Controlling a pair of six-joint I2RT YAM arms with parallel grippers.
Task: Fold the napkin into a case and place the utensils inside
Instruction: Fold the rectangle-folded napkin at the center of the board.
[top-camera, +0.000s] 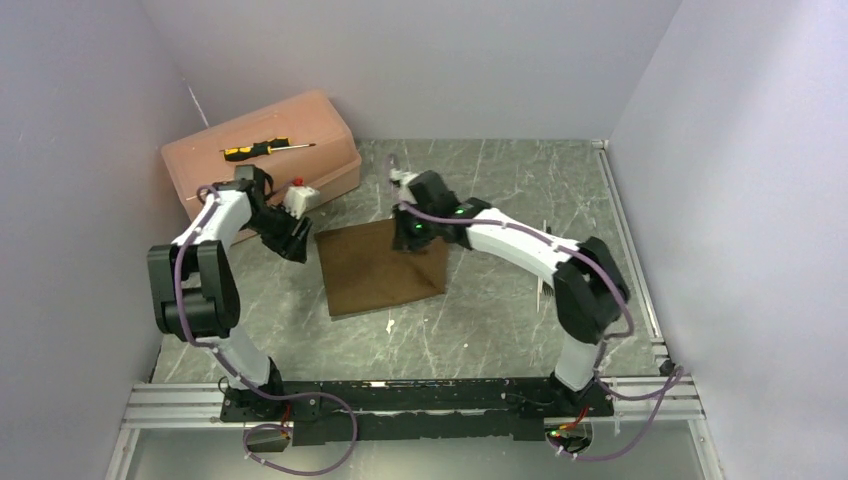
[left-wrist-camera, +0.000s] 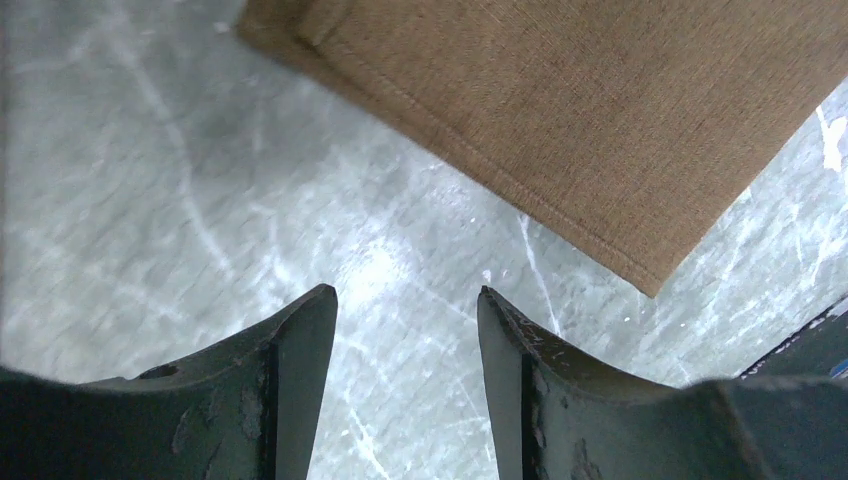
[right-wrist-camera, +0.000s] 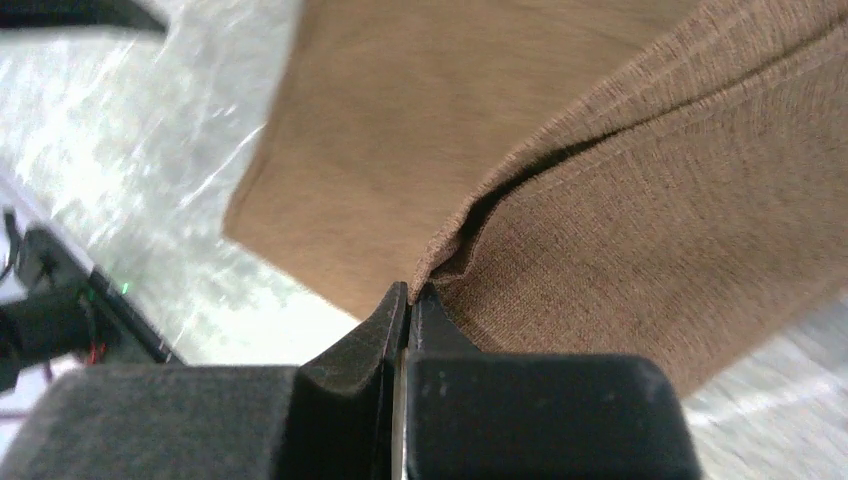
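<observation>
Grey marbled table (top-camera: 500, 330), pink plastic box (top-camera: 262, 150) at 10 o'clock. Dark brown soft cloth napkin (top-camera: 380, 268) flat at centre, one corner raised at 1 o'clock. Right gripper (right-wrist-camera: 408, 292) pinched tight on that corner fold. Left gripper (left-wrist-camera: 405, 300) hovering at 9 o'clock, jaws partly apart, empty. Light, limp, likely to sag; best gripped at hemmed corners.

Pink box (top-camera: 300, 120) sits at the back left of the surface (top-camera: 500, 320), right behind the left claw (top-camera: 293, 243) and well off to the left of the right one. A yellow-and-black screwdriver (top-camera: 262, 149) lies across its lid, tip pointing right. Surface is grey-green marbled stone with pale veins. There's a tiny white scrap (top-camera: 390, 325) on it, nearer than both claws.
</observation>
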